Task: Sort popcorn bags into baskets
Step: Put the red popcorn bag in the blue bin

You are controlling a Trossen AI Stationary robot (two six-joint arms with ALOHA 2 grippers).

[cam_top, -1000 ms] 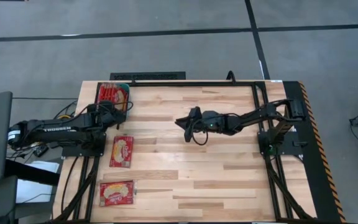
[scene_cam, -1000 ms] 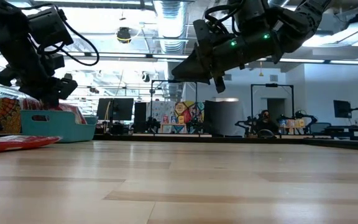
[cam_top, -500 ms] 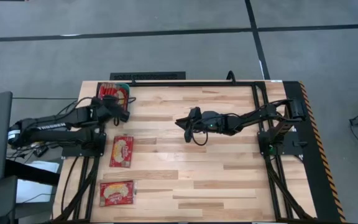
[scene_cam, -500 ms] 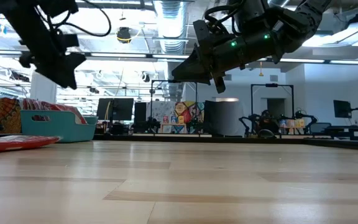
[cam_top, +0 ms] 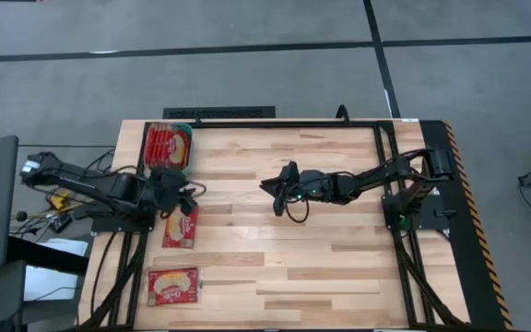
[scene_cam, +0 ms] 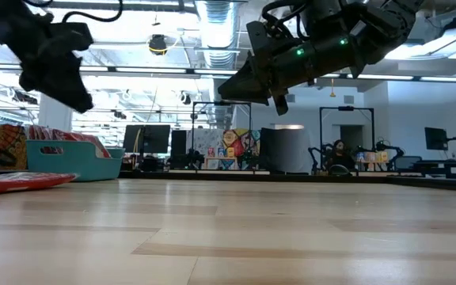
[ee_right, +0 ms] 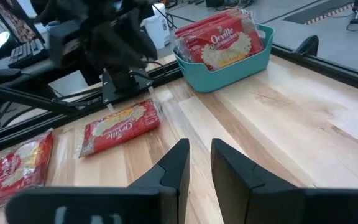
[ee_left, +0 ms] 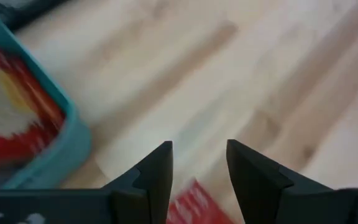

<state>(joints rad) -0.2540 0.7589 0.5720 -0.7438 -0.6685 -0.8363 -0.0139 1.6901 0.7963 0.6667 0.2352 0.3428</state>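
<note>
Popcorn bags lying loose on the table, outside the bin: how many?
2: one popcorn bag beside the left gripper, another near the table's front-left corner. More are stacked in the teal bin, count unclear.

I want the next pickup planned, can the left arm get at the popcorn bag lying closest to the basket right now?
Probably yes. The left gripper hangs open just above that popcorn bag, which lies flat on bare wood with nothing between them.
</note>
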